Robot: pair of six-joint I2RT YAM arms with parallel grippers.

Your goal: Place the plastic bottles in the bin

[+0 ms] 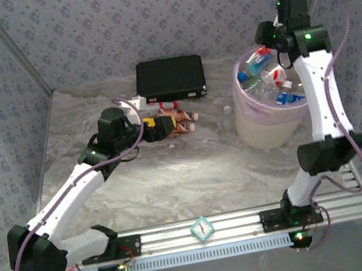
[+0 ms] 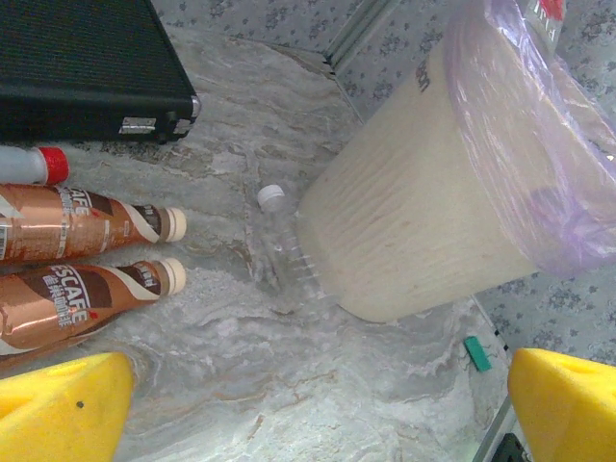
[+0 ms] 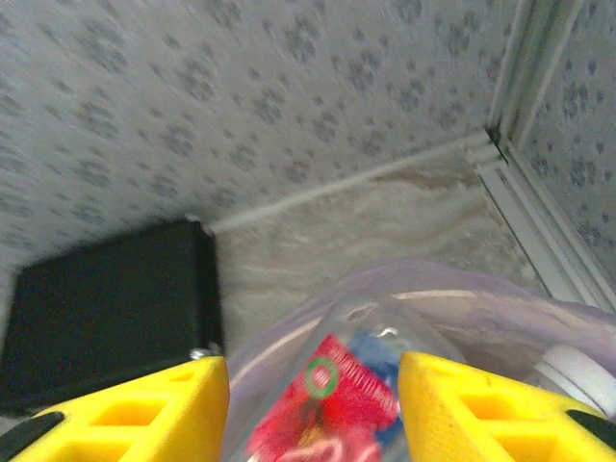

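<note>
The left tool [image 1: 159, 128] sits high over the worktop [image 1: 173, 172], above the brown bottles [image 1: 179, 117], with the black case [image 1: 169, 78] just beyond them. The right tool [image 1: 264, 42] hangs above the far rim of the bin [image 1: 264, 128]. Beneath it lie clear bottles [image 1: 270, 76] marked blue and red. Whether its jaws grip anything is hard to tell from this height.

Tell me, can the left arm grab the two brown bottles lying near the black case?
Probably yes. The left arm has its jaws wide open high above the brown bottles, which lie side by side on the table with nothing in between.
</note>
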